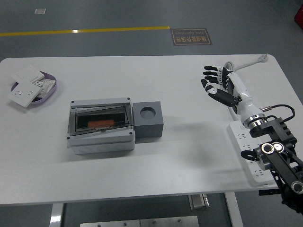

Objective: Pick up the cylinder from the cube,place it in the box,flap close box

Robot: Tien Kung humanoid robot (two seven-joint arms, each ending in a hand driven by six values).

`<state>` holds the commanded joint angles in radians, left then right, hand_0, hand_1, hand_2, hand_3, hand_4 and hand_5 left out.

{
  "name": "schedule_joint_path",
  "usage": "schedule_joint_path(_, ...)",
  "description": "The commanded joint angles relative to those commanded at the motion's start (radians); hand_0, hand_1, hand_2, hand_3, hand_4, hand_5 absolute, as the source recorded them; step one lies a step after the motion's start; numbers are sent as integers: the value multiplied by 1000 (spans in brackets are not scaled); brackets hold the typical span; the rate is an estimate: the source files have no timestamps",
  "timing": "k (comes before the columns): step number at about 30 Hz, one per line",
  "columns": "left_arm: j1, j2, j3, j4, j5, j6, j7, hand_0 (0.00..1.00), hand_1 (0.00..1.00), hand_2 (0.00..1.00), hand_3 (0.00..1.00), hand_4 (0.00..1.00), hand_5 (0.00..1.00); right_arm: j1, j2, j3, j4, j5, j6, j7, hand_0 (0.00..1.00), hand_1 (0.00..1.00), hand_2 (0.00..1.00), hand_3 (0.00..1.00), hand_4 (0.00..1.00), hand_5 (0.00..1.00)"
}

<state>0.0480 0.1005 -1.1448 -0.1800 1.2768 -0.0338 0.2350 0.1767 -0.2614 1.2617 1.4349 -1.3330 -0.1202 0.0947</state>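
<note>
A grey box (100,126) with a clear lid lies at the table's left centre, lid down. An orange cylinder (100,124) shows through the lid inside it. Against the box's right side stands a dark grey cube (148,119) whose round top hole holds nothing. My right hand (214,84) hovers far to the right of the cube, over the table's right part, fingers spread and holding nothing. The left arm is out of view.
A purple dish (49,85) with white switch plates (26,87) sits at the far left. A white power strip (248,146) and its cable (241,67) lie along the right edge under my right arm.
</note>
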Motion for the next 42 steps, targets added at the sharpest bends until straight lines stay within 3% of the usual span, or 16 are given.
schedule_joint_path(42,-3,-11,-15,0,7,3,-1,604,585,592,584,643,206,-2,11,30,-20,-14,-1,9,800,714,717,699,648,213)
